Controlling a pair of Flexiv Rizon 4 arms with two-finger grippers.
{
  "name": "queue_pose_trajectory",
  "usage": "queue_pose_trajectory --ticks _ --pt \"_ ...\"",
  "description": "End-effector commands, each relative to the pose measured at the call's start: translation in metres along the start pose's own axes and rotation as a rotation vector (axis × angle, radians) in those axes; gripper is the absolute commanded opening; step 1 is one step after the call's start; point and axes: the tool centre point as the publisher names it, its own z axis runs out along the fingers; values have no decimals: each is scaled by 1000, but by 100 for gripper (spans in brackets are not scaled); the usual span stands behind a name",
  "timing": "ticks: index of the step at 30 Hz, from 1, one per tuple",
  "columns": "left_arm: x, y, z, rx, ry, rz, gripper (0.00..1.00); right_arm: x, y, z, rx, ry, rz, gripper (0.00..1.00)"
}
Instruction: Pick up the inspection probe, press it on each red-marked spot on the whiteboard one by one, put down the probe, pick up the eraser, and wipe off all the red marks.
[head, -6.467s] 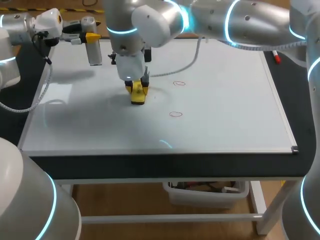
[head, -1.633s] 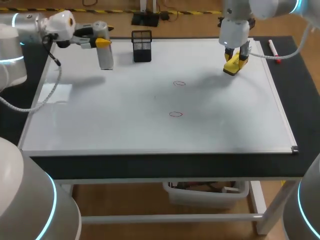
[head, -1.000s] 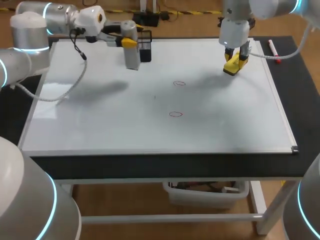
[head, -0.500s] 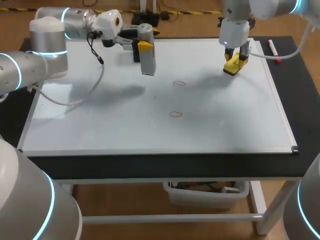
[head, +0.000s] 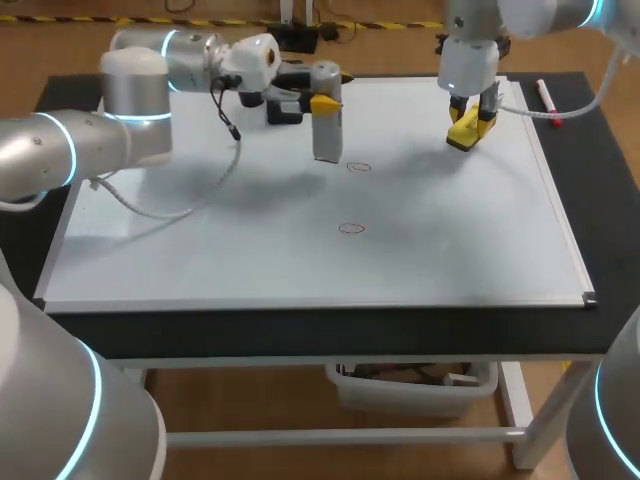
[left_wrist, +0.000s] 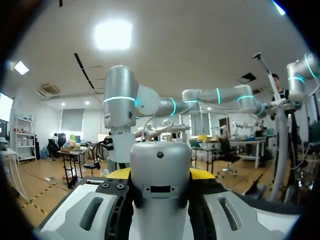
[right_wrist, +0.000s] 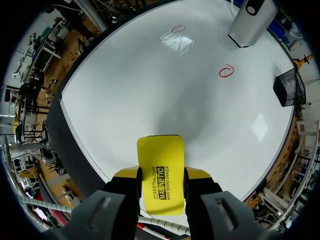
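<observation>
The silver inspection probe (head: 328, 140) hangs upright in my left gripper (head: 322, 101), which is shut on it. It is above the whiteboard (head: 200, 250), just left of the far red mark (head: 358, 167). A second red mark (head: 351, 228) lies nearer the front. In the left wrist view the probe (left_wrist: 160, 192) fills the gap between the yellow tips of the gripper (left_wrist: 160, 172). My right gripper (head: 468, 120) is shut on the yellow eraser (head: 465, 137) at the board's back right. In the right wrist view the eraser (right_wrist: 160, 170) sits between the fingers, with both red marks (right_wrist: 226, 71) (right_wrist: 178, 29) and the probe (right_wrist: 252, 22) ahead.
A black mesh holder (head: 283, 110) stands at the back of the board, partly hidden behind my left gripper. A red marker (head: 547, 97) lies on the dark table beyond the board's right edge. The board's framed edge (head: 565, 235) runs down the right side.
My left arm has carried the probe to the right, from near the mesh holder to beside the far red mark. The right arm with the eraser has moved up and over to the board's back right.
</observation>
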Motion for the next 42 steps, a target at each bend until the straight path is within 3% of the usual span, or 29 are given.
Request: queue_pose_trajectory --ticks 1,20,42 --pt "-6 8 14 8 -1 5 0 0 -1 -1 1 3 -2 0" --pt "-21 28 36 16 -30 1 0 0 -1 -1 1 3 -2 0" --pt "-42 47 39 3 -35 -14 0 0 -1 -1 1 3 -2 0"
